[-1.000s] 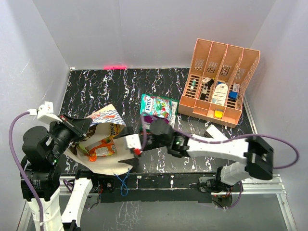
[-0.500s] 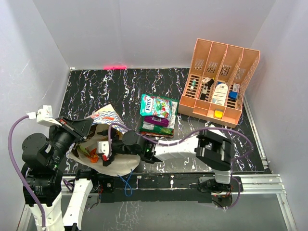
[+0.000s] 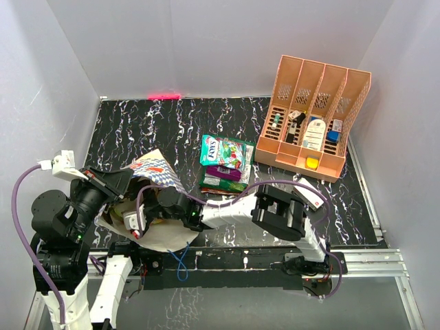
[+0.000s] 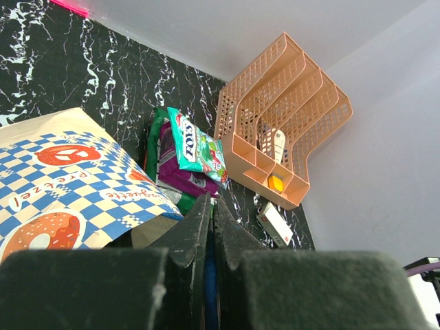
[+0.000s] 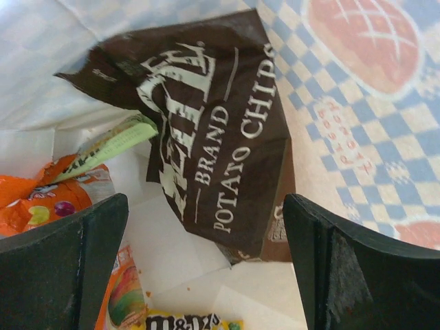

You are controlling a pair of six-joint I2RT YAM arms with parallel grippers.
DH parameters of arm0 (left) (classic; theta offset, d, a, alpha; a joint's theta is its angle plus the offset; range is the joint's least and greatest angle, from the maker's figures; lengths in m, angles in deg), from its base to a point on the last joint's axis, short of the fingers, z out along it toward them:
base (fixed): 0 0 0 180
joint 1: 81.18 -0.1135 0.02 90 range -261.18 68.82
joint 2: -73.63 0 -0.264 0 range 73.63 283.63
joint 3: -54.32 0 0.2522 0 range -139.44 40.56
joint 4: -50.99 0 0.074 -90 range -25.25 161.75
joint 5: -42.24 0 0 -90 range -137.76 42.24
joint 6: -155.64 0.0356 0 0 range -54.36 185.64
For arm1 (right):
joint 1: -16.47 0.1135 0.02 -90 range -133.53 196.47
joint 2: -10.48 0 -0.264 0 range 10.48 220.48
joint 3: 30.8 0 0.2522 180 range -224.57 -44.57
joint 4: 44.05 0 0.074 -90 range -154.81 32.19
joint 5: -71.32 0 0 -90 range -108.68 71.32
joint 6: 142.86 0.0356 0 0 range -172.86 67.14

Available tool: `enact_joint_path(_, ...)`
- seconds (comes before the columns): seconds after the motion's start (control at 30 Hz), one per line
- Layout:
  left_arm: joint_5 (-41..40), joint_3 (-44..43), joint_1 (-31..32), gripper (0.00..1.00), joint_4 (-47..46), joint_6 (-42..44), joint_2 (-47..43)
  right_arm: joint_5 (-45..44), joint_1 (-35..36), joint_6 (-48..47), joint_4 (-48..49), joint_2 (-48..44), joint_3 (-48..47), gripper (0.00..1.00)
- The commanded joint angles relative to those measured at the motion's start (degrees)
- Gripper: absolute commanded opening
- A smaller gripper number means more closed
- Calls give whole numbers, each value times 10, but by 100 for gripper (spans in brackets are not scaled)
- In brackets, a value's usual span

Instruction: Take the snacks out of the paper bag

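The paper bag (image 3: 159,169) lies on its side at the near left, its checked outside (image 4: 65,184) facing up. My left gripper (image 4: 211,201) is shut on the bag's paper rim and holds the mouth up (image 3: 115,181). My right gripper (image 3: 135,221) reaches inside the bag, open, with nothing between its fingers (image 5: 206,268). Snacks lie in front of it: a dark brown potato chip bag (image 5: 220,151), an orange packet (image 5: 45,201), a green wrapper (image 5: 113,143) and a yellow packet (image 5: 192,322). Teal (image 3: 225,150) and purple (image 3: 223,174) snacks lie on the table.
A salmon-orange file rack (image 3: 313,117) with small bottles and a yellow block stands at the back right. A small white-and-red box (image 3: 311,193) lies near the right arm's elbow. The black marbled table (image 3: 158,127) is walled in white on three sides.
My right arm has swung left, from outside the bag's mouth to deep inside the bag, gripper still open. The left gripper has kept its hold on the rim.
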Motion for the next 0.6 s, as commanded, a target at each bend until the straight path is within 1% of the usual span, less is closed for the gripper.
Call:
enact_joint_path(0.0, 19, -15, 2, 0, -29, -5, 5, 70, 1, -43, 36, 17, -52, 100)
enact_joint_path(0.1, 17, -17, 2, 0, -29, -6, 6, 71, 1, -32, 35, 47, -90, 100)
enact_joint_path(0.2, 18, -16, 2, 0, -31, -12, 6, 20, 1, 13, 58, 90, -151, 99)
enact_joint_path(0.27, 19, -16, 2, 0, -32, -14, 6, -6, 1, 19, 60, 110, -179, 95)
enact_joint_path(0.33, 17, -19, 2, 0, -28, -14, 6, -23, -1, 28, 67, 124, -200, 86)
enact_joint_path(0.4, 14, -23, 1, 0, -22, -12, 6, -45, -2, 31, 60, 133, -219, 81)
enact_joint_path(0.43, 12, -25, 1, 0, -19, -12, 6, -54, -2, 32, 59, 133, -221, 75)
enact_joint_path(0.5, 4, -29, 1, 0, -11, -10, 6, -56, -5, 37, 61, 124, -208, 67)
enact_joint_path(0.57, -9, -31, 1, 0, -1, -9, 6, -41, -9, 48, 64, 109, -189, 57)
